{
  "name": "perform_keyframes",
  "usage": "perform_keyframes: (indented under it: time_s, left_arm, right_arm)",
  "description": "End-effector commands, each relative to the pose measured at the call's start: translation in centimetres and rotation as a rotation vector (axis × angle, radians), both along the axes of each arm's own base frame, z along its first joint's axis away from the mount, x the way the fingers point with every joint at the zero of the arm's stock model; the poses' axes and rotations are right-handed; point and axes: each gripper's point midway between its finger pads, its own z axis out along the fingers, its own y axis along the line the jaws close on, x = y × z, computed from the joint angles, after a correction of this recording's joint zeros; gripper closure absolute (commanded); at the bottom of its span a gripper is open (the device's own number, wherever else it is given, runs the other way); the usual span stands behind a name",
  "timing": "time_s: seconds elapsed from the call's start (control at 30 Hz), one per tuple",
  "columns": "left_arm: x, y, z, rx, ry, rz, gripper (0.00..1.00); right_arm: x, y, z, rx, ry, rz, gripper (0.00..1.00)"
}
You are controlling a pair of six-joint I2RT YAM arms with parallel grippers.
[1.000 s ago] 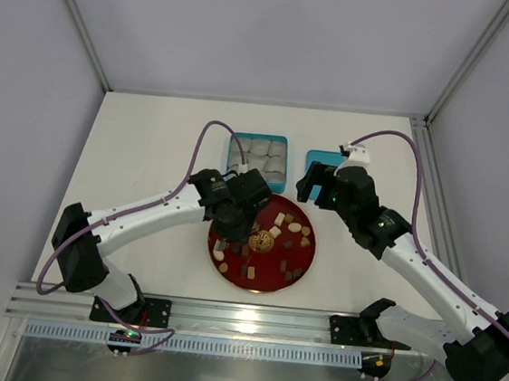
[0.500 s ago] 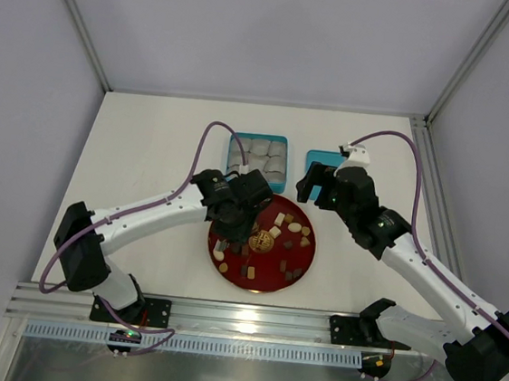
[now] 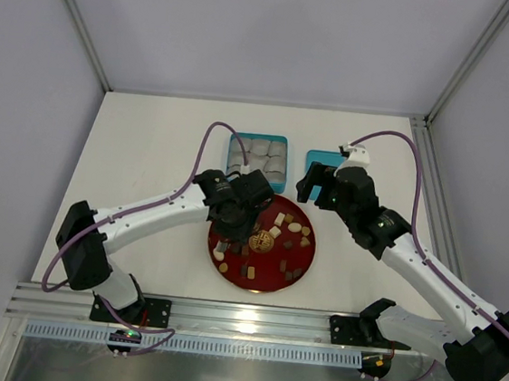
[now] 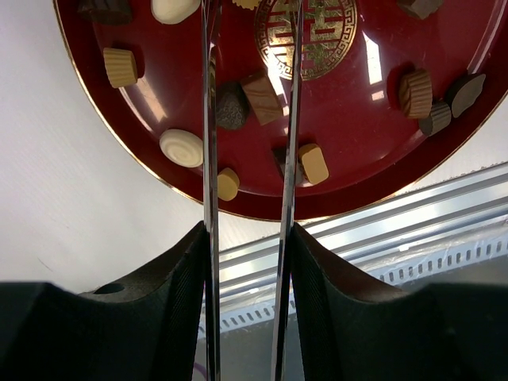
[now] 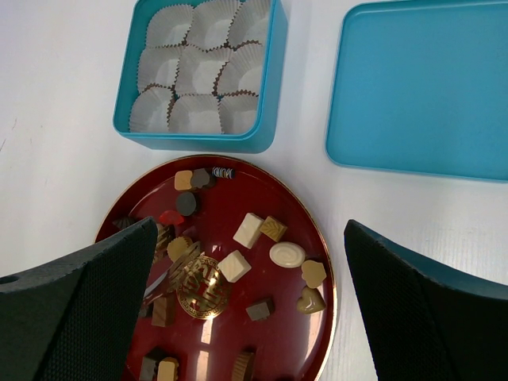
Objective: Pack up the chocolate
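The chocolate [image 5: 248,229] lies as many small brown, tan, cream and red pieces on a red plate [image 5: 262,341] with a gold emblem; it also shows from above [image 3: 294,227]. My left gripper [image 4: 252,48] is open and low over the plate's left part [image 3: 239,234]. Its two thin metal blades straddle a dark piece [image 4: 232,105] and a tan cube [image 4: 262,97]. My right gripper [image 5: 250,230] is wide open and empty, high over the plate's far edge [image 3: 314,183]. The teal box [image 5: 270,79] holds several empty paper cups.
The teal lid [image 5: 429,87] lies flat to the right of the box, also seen from above [image 3: 323,161]. The box [image 3: 258,159] sits just behind the plate [image 3: 306,260]. An aluminium rail [image 3: 250,322] runs along the near edge.
My left gripper has moved slightly down over the plate. The right arm has not moved.
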Motion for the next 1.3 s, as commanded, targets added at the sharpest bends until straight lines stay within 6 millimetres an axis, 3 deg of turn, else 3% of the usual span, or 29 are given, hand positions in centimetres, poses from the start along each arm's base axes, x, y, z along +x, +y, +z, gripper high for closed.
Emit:
perform_keyframes:
  time_s: [0.0,0.93,1.27]
  left_arm:
    - [0.7,-0.7,0.1,-0.013,-0.031,-0.014,0.57]
    - [1.0,-0.2,2.7,-0.010,-0.069,-0.020,0.66]
    - [1.1,-0.2,1.9,0.014,-0.056,-0.036,0.60]
  right_arm:
    - [0.2,-0.3,1.1,0.022,-0.042,-0.019,0.00]
    - [0.2,-0.2,1.0,0.028,-0.038,-0.021,0.00]
    - [0.1,-0.2,0.9,0.024,-0.035,-0.020,0.00]
